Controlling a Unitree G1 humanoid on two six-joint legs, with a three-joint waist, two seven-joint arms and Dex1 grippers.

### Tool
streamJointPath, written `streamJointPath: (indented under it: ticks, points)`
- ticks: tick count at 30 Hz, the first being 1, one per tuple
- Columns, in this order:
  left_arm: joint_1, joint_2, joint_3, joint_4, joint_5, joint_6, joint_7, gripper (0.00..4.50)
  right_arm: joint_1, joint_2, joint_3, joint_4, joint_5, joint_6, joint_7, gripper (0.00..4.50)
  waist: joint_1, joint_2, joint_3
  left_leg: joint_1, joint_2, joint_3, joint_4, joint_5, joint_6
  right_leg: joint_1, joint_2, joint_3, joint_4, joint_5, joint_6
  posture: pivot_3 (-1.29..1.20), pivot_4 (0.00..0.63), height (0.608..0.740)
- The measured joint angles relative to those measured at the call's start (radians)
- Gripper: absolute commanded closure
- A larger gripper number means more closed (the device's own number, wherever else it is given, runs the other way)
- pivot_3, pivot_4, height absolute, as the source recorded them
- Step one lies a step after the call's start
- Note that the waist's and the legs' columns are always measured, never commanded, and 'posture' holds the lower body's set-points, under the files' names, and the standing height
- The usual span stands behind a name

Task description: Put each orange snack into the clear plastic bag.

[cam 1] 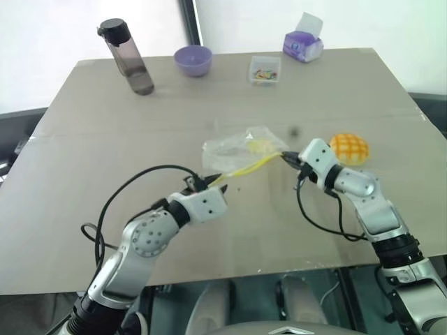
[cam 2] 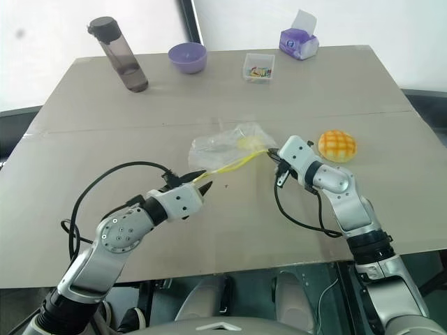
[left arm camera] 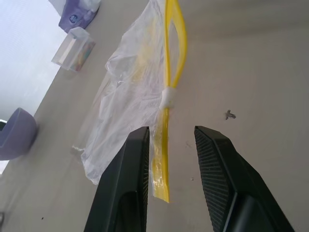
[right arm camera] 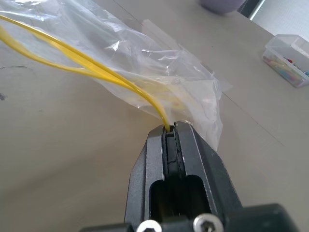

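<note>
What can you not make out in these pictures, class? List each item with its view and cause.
- Pale yellow bit inside the clear plastic bag: head views, blurred by crinkled film.
- Contents of the small clear box: too small.
- Orange snack: its near-left edge hidden by the right gripper.

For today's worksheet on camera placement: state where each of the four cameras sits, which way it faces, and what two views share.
Head eyes: forward and down at the table; both arms show.
Left wrist: along open left gripper, fingers either side of the clear plastic bag seal.
Right wrist: along right gripper, shut on the seal.
All share the bag.
</note>
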Motion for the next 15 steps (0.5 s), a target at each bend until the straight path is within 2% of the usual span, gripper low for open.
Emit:
streamJointPath:
  ticks: [15]
  points:
    - [-0.035, -0.020, 0.007, 0.042, 0.051, -0.029, 0.024, 2.90, 0.002, 0.000, 0.000, -0.010, 0.000, 0.004, 0.001, 4.50, 0.000, 0.000, 0.000, 0.000, 0.000, 0.000, 0.001, 0.000, 0.000, 0.000, 0.000, 0.000, 0.000, 0.000, 0.000, 0.00, 0.150, 0.740]
